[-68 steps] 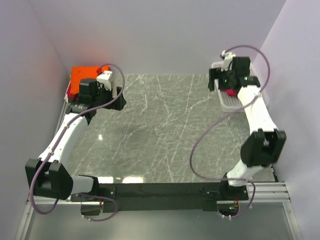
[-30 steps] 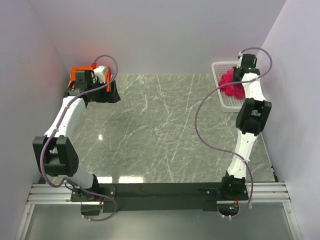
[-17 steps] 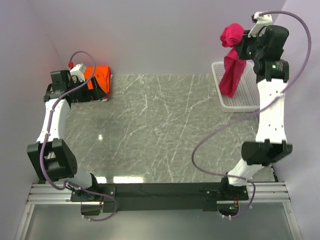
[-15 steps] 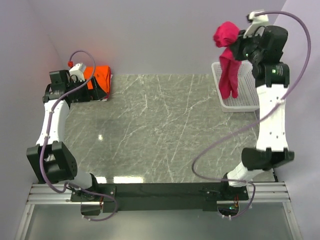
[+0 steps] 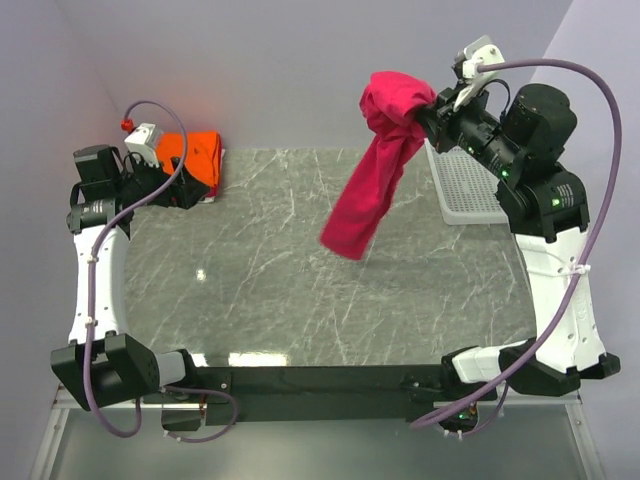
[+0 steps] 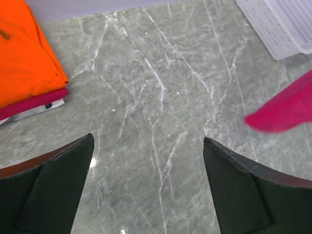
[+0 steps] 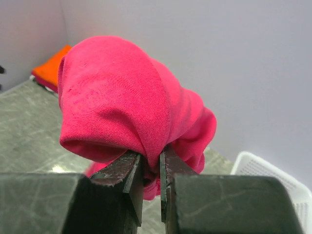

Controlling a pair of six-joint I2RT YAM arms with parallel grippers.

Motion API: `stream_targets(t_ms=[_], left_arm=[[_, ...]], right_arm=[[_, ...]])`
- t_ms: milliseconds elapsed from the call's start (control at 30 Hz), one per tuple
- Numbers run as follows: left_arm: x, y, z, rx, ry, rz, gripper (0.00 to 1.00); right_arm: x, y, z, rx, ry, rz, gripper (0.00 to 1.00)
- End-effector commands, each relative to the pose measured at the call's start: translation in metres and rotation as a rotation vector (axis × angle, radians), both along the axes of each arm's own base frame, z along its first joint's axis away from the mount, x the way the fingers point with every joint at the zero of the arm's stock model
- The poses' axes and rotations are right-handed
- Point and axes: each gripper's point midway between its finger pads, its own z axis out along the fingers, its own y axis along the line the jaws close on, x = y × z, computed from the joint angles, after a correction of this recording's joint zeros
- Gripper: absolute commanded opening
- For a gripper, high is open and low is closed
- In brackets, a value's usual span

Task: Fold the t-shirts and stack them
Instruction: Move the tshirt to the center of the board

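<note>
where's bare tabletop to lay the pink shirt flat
The grey marble tabletop is bare across its middle and near edge, between the folded orange t-shirt stack at far left and the white mesh basket at far right. Those two far corners are crowded.

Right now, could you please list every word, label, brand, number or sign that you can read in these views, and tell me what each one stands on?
None: no view shows readable text.
The crimson-pink t-shirt, the orange t-shirt, the white basket and the marble table are all plain.
The left arm and the right arm show no legible marking.
</note>
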Motion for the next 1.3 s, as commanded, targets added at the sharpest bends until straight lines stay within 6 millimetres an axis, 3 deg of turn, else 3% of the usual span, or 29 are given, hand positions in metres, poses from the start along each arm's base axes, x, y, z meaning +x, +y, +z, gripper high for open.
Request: stream_targets(t_ms=[0, 33, 67, 167, 200, 333, 400, 500, 533, 600, 633, 667, 700, 733, 767, 800, 833, 900, 967, 1000, 1033, 1133, 1200, 1267], left_arm=[[-0.003, -0.007, 0.01, -0.041, -0.032, -0.066, 0.99], [-0.002, -0.008, 0.01, -0.043, -0.029, -0.076, 1.0], [-0.004, -0.009, 0.01, -0.041, -0.036, -0.099, 0.99], [-0.008, -0.008, 0.004, -0.038, -0.029, -0.105, 0.99], [-0.011, -0.009, 0.003, -0.041, -0.03, -0.116, 0.99], [-0.027, -0.01, -0.006, -0.048, -0.022, -0.122, 0.99], [-0.033, -0.009, -0.002, -0.053, -0.04, -0.136, 0.99], [-0.037, -0.007, 0.002, -0.119, -0.03, -0.158, 0.99], [-0.038, -0.006, 0.002, -0.141, -0.022, -0.165, 0.99], [-0.037, 0.003, -0.004, -0.188, 0.014, -0.161, 0.99], [-0.037, 0.005, -0.005, -0.191, 0.019, -0.162, 0.99], [-0.036, 0.008, -0.01, -0.197, 0.043, -0.148, 0.99], [-0.033, 0.014, -0.016, -0.2, 0.063, -0.133, 0.99], [-0.031, 0.019, -0.024, -0.173, 0.076, -0.114, 0.99], [-0.029, 0.022, -0.028, -0.159, 0.086, -0.109, 0.99], [-0.033, 0.023, -0.036, -0.164, 0.126, -0.107, 0.99], [-0.033, 0.025, -0.04, -0.119, 0.109, -0.127, 0.99], [-0.038, 0.027, -0.054, -0.08, 0.139, -0.127, 1.0], [-0.039, 0.033, -0.068, -0.015, 0.138, -0.128, 0.99], [-0.041, 0.027, -0.078, 0.005, 0.151, -0.156, 0.99], [-0.047, 0.024, -0.088, 0.053, 0.154, -0.199, 0.99], [-0.05, 0.008, -0.122, 0.158, 0.196, -0.272, 0.99], [-0.054, -0.005, -0.149, 0.221, 0.248, -0.295, 0.96], [-0.049, -0.01, -0.166, 0.274, 0.257, -0.306, 0.86]], right_arm=[[-0.023, 0.018, 0.023, 0.055, -0.077, 0.108, 0.0], [-0.024, 0.026, 0.01, 0.039, -0.051, 0.135, 0.0], [-0.022, 0.033, -0.019, 0.001, 0.014, 0.16, 0.0], [-0.021, 0.046, -0.075, -0.135, 0.092, 0.211, 0.0], [-0.019, 0.045, -0.085, -0.188, 0.082, 0.21, 0.0], [-0.018, 0.05, -0.1, -0.257, 0.123, 0.234, 0.0], [-0.013, 0.064, -0.089, -0.259, 0.113, 0.264, 0.0], [-0.01, 0.1, -0.101, -0.297, 0.147, 0.336, 0.0], [-0.003, 0.116, -0.122, -0.333, 0.192, 0.353, 0.0], [-0.01, 0.152, -0.149, -0.356, 0.25, 0.43, 0.0], [-0.004, 0.172, -0.178, -0.39, 0.312, 0.46, 0.0], [-0.002, 0.185, -0.193, -0.404, 0.343, 0.471, 0.0], [-0.009, 0.206, -0.208, -0.432, 0.36, 0.509, 0.01], [0.0, 0.223, -0.239, -0.476, 0.415, 0.509, 0.11], [0.004, 0.23, -0.255, -0.501, 0.449, 0.481, 0.27], [0.002, 0.238, -0.268, -0.517, 0.488, 0.498, 0.75], [0.003, 0.238, -0.284, -0.543, 0.562, 0.507, 0.93], [0.004, 0.23, -0.291, -0.488, 0.651, 0.511, 0.93], [0.016, 0.196, -0.3, -0.452, 0.688, 0.449, 0.94], [0.018, 0.183, -0.306, -0.446, 0.703, 0.431, 0.94], [0.025, 0.157, -0.318, -0.432, 0.731, 0.381, 0.94], [0.031, 0.114, -0.351, -0.384, 0.834, 0.307, 0.93], [0.033, 0.101, -0.368, -0.381, 0.867, 0.263, 0.91], [0.028, 0.088, -0.39, -0.386, 0.928, 0.221, 0.9]])
